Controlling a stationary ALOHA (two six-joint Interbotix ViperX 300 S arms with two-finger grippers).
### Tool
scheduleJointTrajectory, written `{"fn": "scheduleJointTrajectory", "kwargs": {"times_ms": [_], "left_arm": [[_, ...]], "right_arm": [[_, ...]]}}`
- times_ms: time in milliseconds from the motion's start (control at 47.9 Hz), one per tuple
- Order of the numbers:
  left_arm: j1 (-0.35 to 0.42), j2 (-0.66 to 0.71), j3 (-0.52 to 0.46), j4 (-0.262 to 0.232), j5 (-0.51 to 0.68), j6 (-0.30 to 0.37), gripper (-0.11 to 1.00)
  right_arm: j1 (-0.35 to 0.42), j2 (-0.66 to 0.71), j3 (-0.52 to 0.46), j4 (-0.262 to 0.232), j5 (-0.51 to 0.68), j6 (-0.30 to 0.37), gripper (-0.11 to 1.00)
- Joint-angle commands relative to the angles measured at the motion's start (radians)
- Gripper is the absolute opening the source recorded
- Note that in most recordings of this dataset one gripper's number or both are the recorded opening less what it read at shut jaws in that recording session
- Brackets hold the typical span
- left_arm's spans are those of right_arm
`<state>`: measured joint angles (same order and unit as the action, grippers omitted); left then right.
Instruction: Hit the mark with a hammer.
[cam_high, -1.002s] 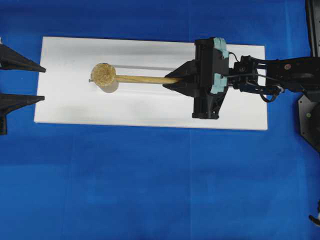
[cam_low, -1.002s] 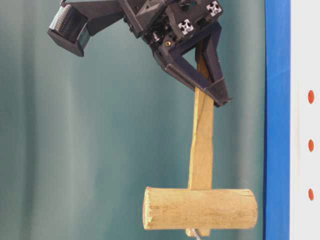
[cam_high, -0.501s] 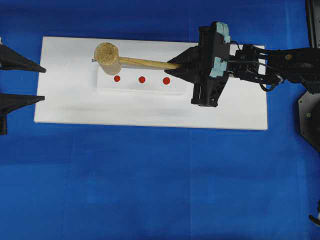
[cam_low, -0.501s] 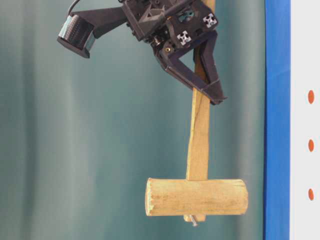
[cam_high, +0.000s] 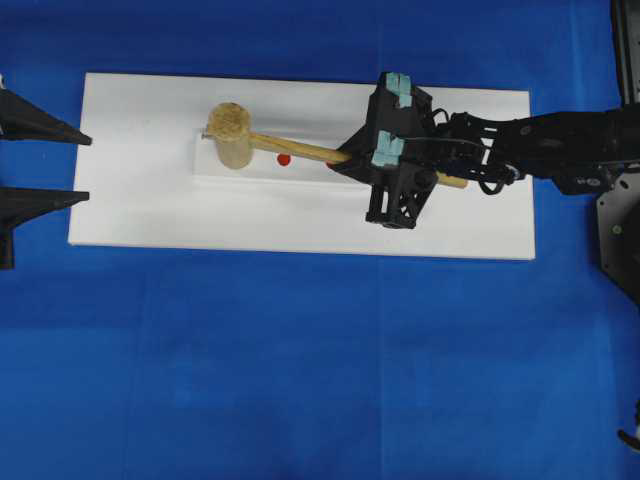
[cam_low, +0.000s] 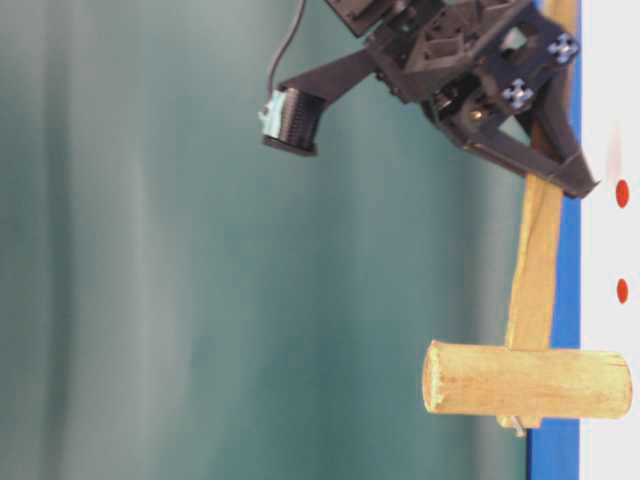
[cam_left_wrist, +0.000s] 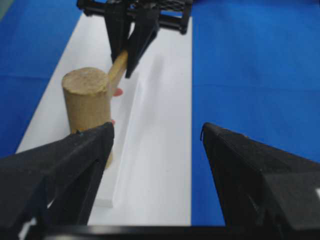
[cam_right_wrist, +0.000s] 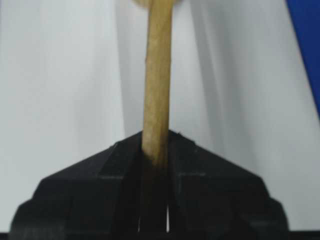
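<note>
A white board (cam_high: 150, 210) lay on the blue table cover (cam_high: 300, 370), its long sides running left to right in the overhead view. A low white strip (cam_high: 300, 172) sat on the board nearer the far long edge, carrying red marks. One red mark (cam_high: 284, 159) showed just beside the hammer's handle; a second peeked out at the right claw's tip, and the hammer's head covered the strip's left end. In the table-level view two red marks (cam_low: 622, 193) showed on the white surface.

The right claw (cam_high: 345, 160) was clenched on the handle of the hammer (cam_high: 232, 135), its jaws pressed flat against both sides of the wood in the right wrist view. The handle's butt stuck out behind the claw toward the board's right end. The head lay well to the left of that claw, over the strip's left end; whether it touched the strip could not be told. A small metal pin protruded from the head.

The left claw (cam_left_wrist: 157, 135) stood released, jaws wide apart and holding nothing, off the board's left edge, with the hammer's head just ahead of its left finger.
</note>
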<state>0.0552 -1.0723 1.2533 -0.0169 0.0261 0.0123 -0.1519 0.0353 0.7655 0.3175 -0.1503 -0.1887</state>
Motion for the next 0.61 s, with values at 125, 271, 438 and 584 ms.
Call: {"fn": "scheduleJointTrajectory", "kwargs": {"times_ms": [125,271,438,584], "left_arm": [[0.002,0.005,-0.011,0.002,-0.006,0.0,0.68],[0.002,0.005,-0.009,0.002,-0.005,0.0,0.68],[0.002,0.005,-0.008,0.002,-0.005,0.0,0.68],[0.002,0.003,-0.008,0.002,-0.008,0.0,0.68]], "right_arm": [[-0.002,-0.067,-0.015,0.003,-0.017,-0.009,0.02],[-0.003,-0.164,0.017,-0.002,-0.028,-0.015,0.02],[-0.003,-0.322,0.11,-0.002,-0.038,-0.015,0.02],[-0.003,-0.419,0.184,0.002,-0.078,-0.012,0.02]]}}
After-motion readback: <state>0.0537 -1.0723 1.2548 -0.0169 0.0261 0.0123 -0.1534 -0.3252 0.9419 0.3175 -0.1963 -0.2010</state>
